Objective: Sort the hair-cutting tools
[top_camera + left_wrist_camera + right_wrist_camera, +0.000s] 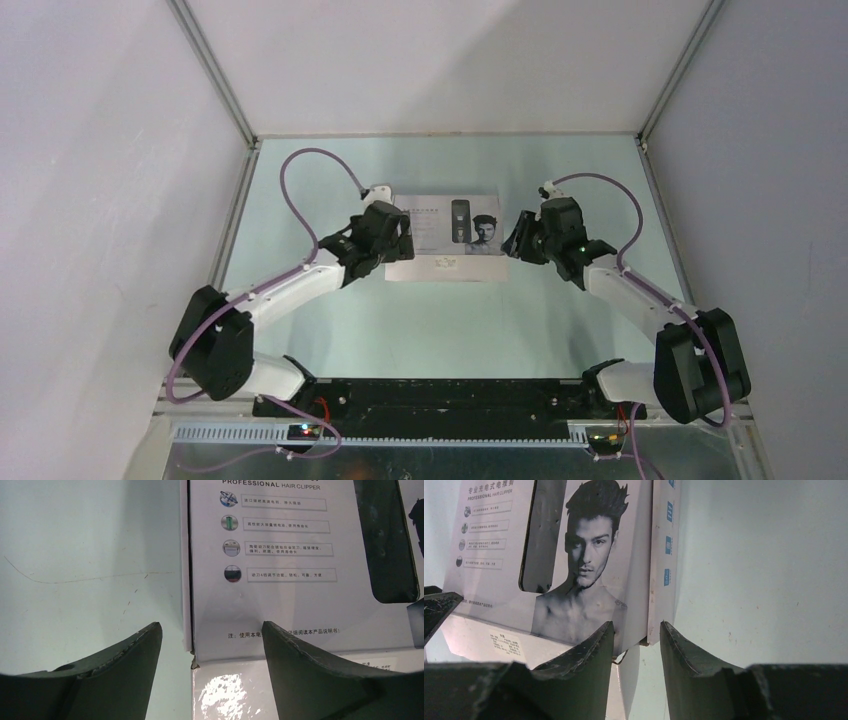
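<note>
White printed cardboard is all I have of the task so far: one flat box (432, 262) lies on the pale green table (430, 330), midway between the left and right edges and nearer the far edge than the near one. Its lid (280, 595) is shut and lies flat. It carries text, a man's portrait and a dark, glossy window.

**Status of task items.** No hair-cutting tools show in any view. There is no clipper body, brush or comb attachment on the table. I judge that they are inside the closed box, though I cannot confirm it.

**End effectors.**
- The left gripper (211, 625) sits at the box's left end with its fingers spread wide. It holds nothing. One finger is over bare table and the other over the lid, with the box's near-left corner between them.
- The right gripper (636, 623) sits at the box's right end with its fingers parted by a narrower gap. It also holds nothing. The side flap (663, 555) at the box's near-right corner lines up with that gap. I cannot tell whether either finger touches the cardboard.

**Progress.** I assess sorting as not started. The remaining steps are to open the box, lift out each piece and arrange them on the table.
</note>
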Controlling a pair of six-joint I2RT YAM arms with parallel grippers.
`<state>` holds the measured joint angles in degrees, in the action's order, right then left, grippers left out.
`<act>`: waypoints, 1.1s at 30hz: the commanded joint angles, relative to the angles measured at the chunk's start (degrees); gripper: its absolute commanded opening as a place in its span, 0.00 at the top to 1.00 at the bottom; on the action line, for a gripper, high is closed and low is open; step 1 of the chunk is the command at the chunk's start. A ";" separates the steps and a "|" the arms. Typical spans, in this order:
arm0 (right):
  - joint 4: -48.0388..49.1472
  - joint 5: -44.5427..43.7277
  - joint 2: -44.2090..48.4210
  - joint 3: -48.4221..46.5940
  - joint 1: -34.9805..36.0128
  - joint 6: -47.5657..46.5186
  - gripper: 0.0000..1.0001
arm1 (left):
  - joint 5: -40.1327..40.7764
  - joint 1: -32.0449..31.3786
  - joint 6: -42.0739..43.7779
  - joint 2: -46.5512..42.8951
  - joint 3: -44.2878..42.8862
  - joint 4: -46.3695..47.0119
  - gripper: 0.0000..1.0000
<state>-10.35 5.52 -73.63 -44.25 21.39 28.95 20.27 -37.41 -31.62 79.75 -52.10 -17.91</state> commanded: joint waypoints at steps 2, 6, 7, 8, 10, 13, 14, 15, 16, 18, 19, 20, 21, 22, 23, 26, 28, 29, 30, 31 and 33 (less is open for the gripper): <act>-6.15 0.99 -0.39 -1.45 0.26 0.47 0.57 | -1.12 0.23 -0.16 1.45 -1.06 -4.80 0.21; -7.86 0.49 1.76 -1.45 0.66 0.06 0.58 | -2.21 0.19 -0.48 1.07 -1.01 -5.92 0.20; -8.13 0.61 2.14 -1.45 0.76 0.15 0.57 | -2.45 0.25 -0.61 0.83 -0.95 -6.04 0.21; -8.25 0.91 3.11 -1.45 0.94 0.32 0.57 | -2.83 0.24 -0.74 0.10 -0.92 -6.25 0.20; -8.66 1.57 4.58 -1.45 1.08 0.64 0.56 | -3.55 0.23 -1.02 -1.01 -0.98 -6.52 0.19; -9.41 2.91 6.15 -1.45 1.12 1.14 0.50 | -4.17 0.19 -1.34 -2.59 -1.12 -6.79 0.18; -9.59 3.22 6.72 -1.45 1.07 1.47 0.48 | -4.18 0.17 -1.52 -2.80 -1.19 -7.18 0.17; -9.84 3.63 7.04 -1.45 1.08 1.64 0.45 | -4.21 0.21 -1.56 -3.34 -1.32 -7.38 0.17; -9.99 3.71 7.72 -1.45 1.10 1.81 0.44 | -4.20 0.22 -1.73 -3.70 -1.29 -7.72 0.17; -10.47 3.83 8.73 -1.41 1.26 1.69 0.40 | -4.11 0.17 -1.90 -5.26 -0.81 -7.66 0.15; -10.56 3.72 9.14 -1.16 1.55 1.58 0.38 | -4.02 0.15 -1.93 -6.32 -0.35 -7.71 0.15; -10.57 3.45 10.02 -0.95 1.73 1.31 0.38 | -3.97 0.19 -1.91 -6.91 -0.14 -7.89 0.15; -10.48 3.14 10.45 -0.38 2.19 1.12 0.38 | -3.98 0.18 -1.80 -7.95 0.32 -7.96 0.15; -10.24 3.03 11.25 -0.13 2.44 0.74 0.37 | -4.08 0.16 -1.61 -8.43 0.63 -7.93 0.15; -10.27 2.79 11.80 0.33 2.83 0.56 0.37 | -4.43 0.15 -1.61 -9.33 1.42 -7.69 0.14; -11.59 2.14 12.00 0.78 3.49 0.73 0.38 | -5.50 0.14 -1.63 -10.81 2.91 -7.45 0.14; -12.53 1.17 12.21 1.12 3.99 0.90 0.38 | -6.25 0.14 -2.05 -12.09 4.01 -7.33 0.15; -12.78 0.50 12.77 1.61 4.22 1.03 0.38 | -6.36 0.14 -2.55 -13.02 4.79 -7.19 0.15; -12.99 0.12 13.05 1.92 4.61 1.12 0.38 | -6.45 0.14 -2.74 -14.04 5.33 -7.03 0.15; -12.98 0.11 13.77 2.71 4.71 1.29 0.38 | -6.46 0.16 -3.19 -14.55 6.26 -6.56 0.14; -12.87 -0.02 14.63 3.58 5.10 1.30 0.39 | -6.99 0.15 -3.58 -15.63 7.67 -5.61 0.14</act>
<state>-22.22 7.14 -61.69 -42.22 25.71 30.20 14.61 -37.15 -33.50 67.31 -46.33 -25.02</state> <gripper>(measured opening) 0.617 0.855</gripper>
